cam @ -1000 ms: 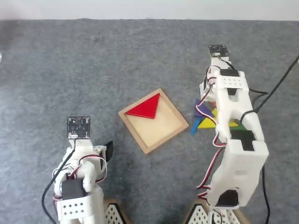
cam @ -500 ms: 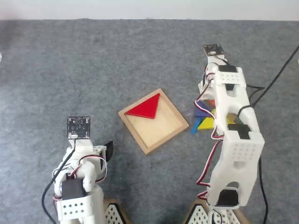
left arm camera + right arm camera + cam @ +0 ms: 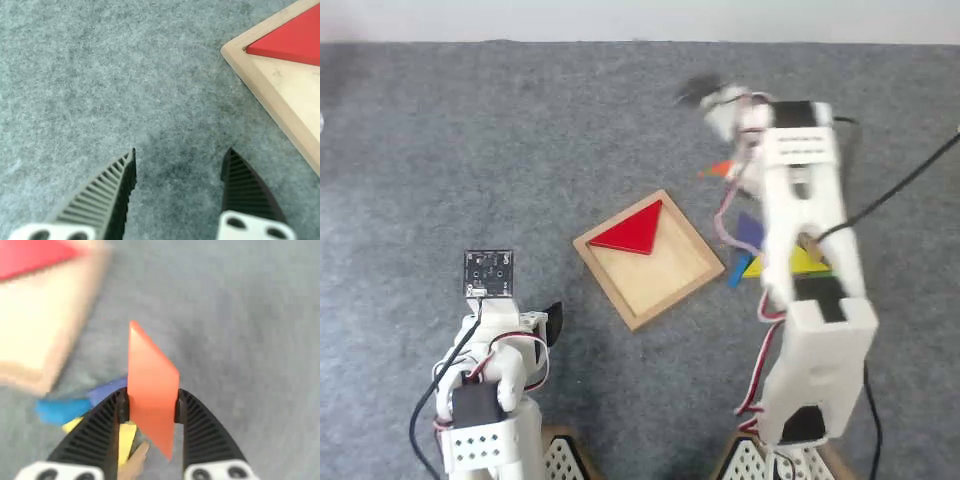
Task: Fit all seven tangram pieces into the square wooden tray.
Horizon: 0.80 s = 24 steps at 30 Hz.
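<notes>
Snugly in right pincer: orange piece

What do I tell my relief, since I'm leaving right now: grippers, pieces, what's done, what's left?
Left gripper: open, over the mat near a corner of the tray.
Right gripper: shut on the orange piece, held beyond the tray.
Done: the red triangle lies in the tray's far corner.
Left: the orange piece, then the pile beside the tray, partly under the right arm. Blue, yellow and purple show; the count is unclear.
</notes>
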Each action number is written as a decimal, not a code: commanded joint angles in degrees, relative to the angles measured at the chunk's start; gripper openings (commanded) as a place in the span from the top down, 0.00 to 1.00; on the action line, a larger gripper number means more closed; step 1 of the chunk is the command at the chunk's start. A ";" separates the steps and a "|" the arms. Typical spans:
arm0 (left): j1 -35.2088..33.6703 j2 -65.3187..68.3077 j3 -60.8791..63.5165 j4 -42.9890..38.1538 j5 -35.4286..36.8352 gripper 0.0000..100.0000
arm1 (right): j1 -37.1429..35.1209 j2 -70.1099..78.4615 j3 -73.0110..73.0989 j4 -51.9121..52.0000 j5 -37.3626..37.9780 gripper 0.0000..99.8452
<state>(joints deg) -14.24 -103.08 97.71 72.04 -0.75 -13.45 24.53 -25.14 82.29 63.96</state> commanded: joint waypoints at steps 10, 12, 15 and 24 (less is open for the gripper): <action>-0.09 -1.23 -1.27 0.26 0.44 0.73 | -22.81 -4.35 5.63 6.11 35.60 0.99; -0.09 -1.23 -1.27 0.26 0.44 0.73 | -23.52 -4.35 9.58 3.21 40.70 0.99; -0.09 -1.23 -1.27 0.26 0.44 0.73 | -23.43 -4.35 15.56 -1.27 48.70 0.99; -0.09 -1.23 -1.27 0.26 0.44 0.73 | -17.45 -4.26 19.25 -8.31 57.93 0.99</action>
<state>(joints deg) -14.24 -103.08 97.71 72.04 -0.75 -33.23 23.56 -5.54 75.78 119.52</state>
